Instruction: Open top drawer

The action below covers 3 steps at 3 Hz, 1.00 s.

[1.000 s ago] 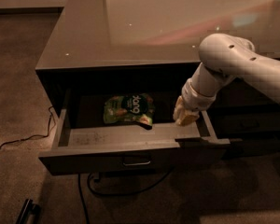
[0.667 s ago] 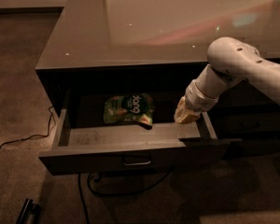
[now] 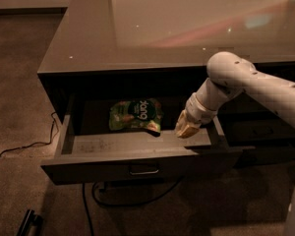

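The top drawer (image 3: 137, 161) of the left stack stands pulled well out from the dark cabinet. Its flat front carries a small metal pull (image 3: 143, 170) at centre, and its grey inner floor shows. A green snack bag (image 3: 135, 115) lies inside toward the back. My gripper (image 3: 187, 128) hangs over the drawer's right inner side, tan fingers pointing down, just above the floor near the right wall. It holds nothing that I can see. The white arm reaches in from the right.
The glossy countertop (image 3: 187, 28) overhangs the drawer's back. The right-hand stack's drawers (image 3: 265, 132) sit shut behind my arm. A black cable (image 3: 19, 146) runs over the carpet at left, more cable lies under the drawer, and a dark object (image 3: 29, 222) lies at the bottom left.
My arm and gripper have shifted a little to the left and down inside the drawer. The drawer and the snack bag have stayed where they were.
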Available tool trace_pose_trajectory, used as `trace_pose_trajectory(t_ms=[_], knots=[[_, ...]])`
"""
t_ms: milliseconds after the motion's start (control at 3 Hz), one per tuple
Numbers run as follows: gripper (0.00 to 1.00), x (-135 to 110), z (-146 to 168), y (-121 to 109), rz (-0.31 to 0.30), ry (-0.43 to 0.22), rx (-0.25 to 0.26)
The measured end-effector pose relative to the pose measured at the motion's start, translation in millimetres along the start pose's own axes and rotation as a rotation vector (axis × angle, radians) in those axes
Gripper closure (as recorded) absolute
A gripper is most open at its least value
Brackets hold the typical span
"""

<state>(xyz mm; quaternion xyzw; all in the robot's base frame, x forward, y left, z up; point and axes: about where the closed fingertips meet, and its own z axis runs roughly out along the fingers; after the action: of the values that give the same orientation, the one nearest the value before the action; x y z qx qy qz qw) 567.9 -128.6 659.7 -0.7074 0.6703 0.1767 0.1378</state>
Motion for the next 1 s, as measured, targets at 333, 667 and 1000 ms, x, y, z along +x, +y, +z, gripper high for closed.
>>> trace_pose_trajectory(t_ms=[333,667,1000], knots=[[1.00,-9.5,9.9,9.1,-0.007,0.001,-0.015],[1.00,-12.6,15.7,32.5,-0.004,0.013,-0.027],[1.00,-13.2,19.0,45.8,0.004,0.012,-0.033]])
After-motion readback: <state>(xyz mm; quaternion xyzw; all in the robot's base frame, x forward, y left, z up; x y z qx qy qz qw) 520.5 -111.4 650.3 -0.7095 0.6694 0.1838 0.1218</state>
